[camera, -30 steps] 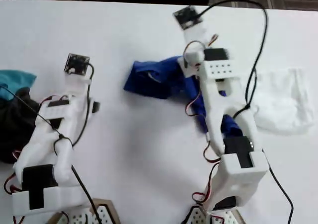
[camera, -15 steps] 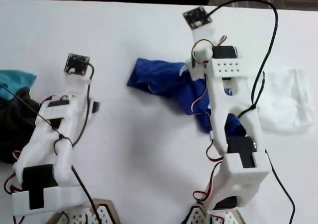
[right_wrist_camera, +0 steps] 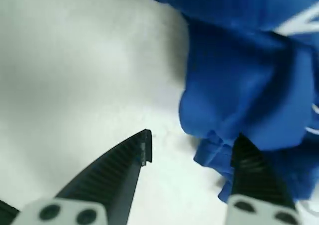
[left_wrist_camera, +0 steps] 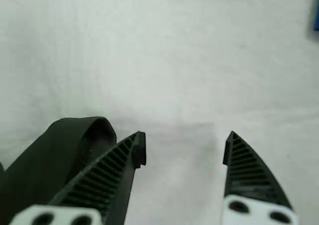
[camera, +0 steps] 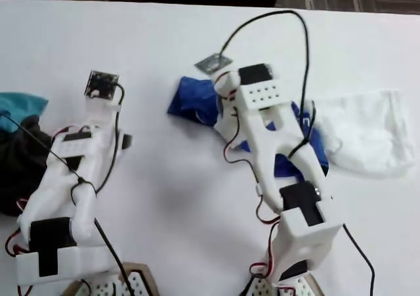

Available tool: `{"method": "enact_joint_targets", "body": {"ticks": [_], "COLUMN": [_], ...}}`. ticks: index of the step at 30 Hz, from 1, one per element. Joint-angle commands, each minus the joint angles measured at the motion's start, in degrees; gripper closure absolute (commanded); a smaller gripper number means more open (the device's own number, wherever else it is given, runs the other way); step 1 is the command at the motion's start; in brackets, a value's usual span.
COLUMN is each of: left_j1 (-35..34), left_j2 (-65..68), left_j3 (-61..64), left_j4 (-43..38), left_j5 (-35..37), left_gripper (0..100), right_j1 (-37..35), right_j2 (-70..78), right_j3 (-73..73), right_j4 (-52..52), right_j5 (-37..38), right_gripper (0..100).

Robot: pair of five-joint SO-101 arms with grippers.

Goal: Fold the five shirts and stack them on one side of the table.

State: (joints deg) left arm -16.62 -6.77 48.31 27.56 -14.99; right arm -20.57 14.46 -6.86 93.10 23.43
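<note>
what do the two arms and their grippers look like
Both arms are white plastic shells with black motor blocks. The left arm and right arm each carry thin red and white wires and a long black cable, plus a small dark camera board at the wrist. The left gripper and right gripper have black ribbed fingers tapering to points, on white mounts with round holes.

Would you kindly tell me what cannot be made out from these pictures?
High view: crumpled blue shirt, middle hidden under the white right arm.
High view: dark cloth heap and teal cloth, cut off by the left edge.
Right wrist view: whether the right gripper touches the blue shirt; too blurred.
</note>
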Motion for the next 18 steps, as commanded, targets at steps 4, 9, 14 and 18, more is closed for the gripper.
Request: {"method": "enact_joint_targets", "body": {"ticks": [4, 9, 14, 18], "left_j1": [0.09, 0.09, 0.09, 0.09], "left_j2": [-2.2, -2.2, -2.2, -2.11], "left_j3": [-1.19, -1.19, -1.19, -1.19], "left_j4": [-0.09, 0.0, 0.0, 0.0], "left_j5": [0.35, 0.35, 0.35, 0.35], "left_gripper": [73, 73, 73, 73], "right_j1": [0.92, 8.75, 11.74, 13.41], "right_j2": [-0.22, 1.36, 6.29, 7.34], "right_j3": [9.93, 13.1, 12.75, 8.09], "right_j4": [-12.88, -23.52, -31.08, -31.78], "right_j5": [0.88, 0.97, 0.97, 0.35], "right_gripper": [74.1, 74.0, 75.6, 95.0]}}
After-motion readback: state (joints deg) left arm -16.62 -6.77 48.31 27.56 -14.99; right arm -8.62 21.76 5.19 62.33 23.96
